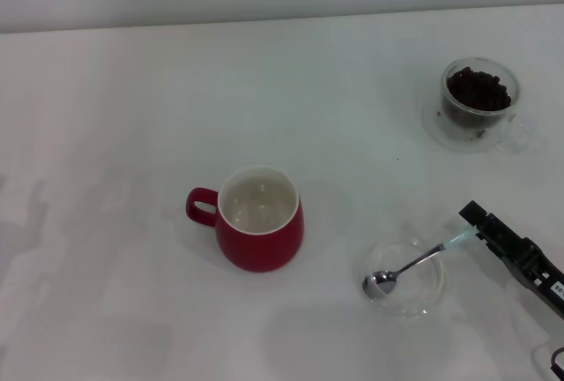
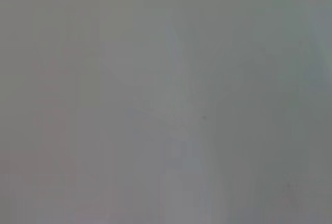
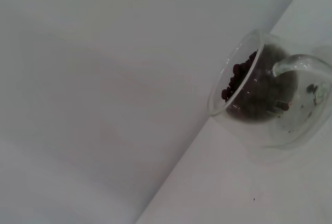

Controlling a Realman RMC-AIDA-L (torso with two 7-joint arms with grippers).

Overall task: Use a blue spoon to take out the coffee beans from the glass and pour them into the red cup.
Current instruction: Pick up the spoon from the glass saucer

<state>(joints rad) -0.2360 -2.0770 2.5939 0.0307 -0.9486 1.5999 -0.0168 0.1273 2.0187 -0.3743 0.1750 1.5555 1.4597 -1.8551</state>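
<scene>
The blue spoon (image 1: 414,265) lies with its metal bowl inside a shallow clear dish (image 1: 429,300) at the front right, its pale handle pointing right and away. My right gripper (image 1: 477,227) is at the handle's end and is still part open. The red cup (image 1: 261,244) stands upright in the middle with its white inside bare and its handle to the left. The glass (image 1: 480,103) with the coffee beans (image 1: 478,88) stands at the far right, beyond the gripper. The right wrist view shows the glass (image 3: 290,125) and the beans (image 3: 236,79). My left gripper is out of view.
The white table (image 1: 132,116) ends at a pale wall along the back. The left wrist view shows only a blurred grey surface.
</scene>
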